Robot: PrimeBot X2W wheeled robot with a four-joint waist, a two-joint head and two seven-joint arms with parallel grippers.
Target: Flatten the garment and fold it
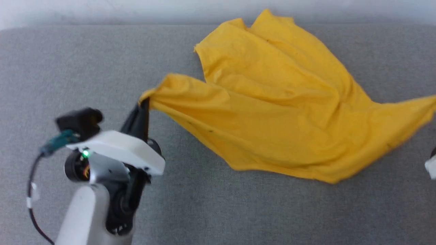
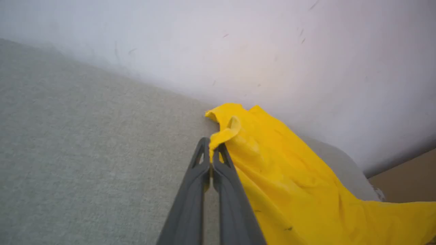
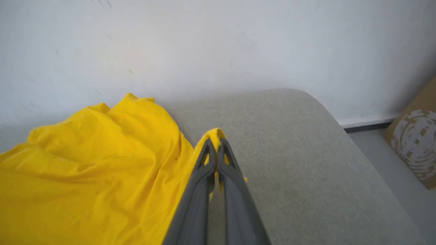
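Observation:
The yellow T-shirt (image 1: 272, 102) is stretched across the grey cushioned surface (image 1: 218, 211), its plain side up; no print shows. My left gripper (image 1: 144, 102) is shut on the shirt's left corner, and a tuft of yellow cloth (image 2: 224, 131) pokes out past the closed fingertips of that gripper (image 2: 212, 149). My right gripper (image 3: 215, 143) is shut on the opposite corner, with yellow fabric (image 3: 85, 177) trailing away to the left in the right wrist view. In the head view a bit of the right arm's pale casing (image 1: 431, 166) shows at the right edge.
A white wall (image 1: 136, 10) runs close behind the surface's far edge. The surface's right end curves down (image 3: 340, 136) toward a grey floor, where a brown cardboard box (image 3: 414, 149) stands. Bare grey surface lies in front of the shirt.

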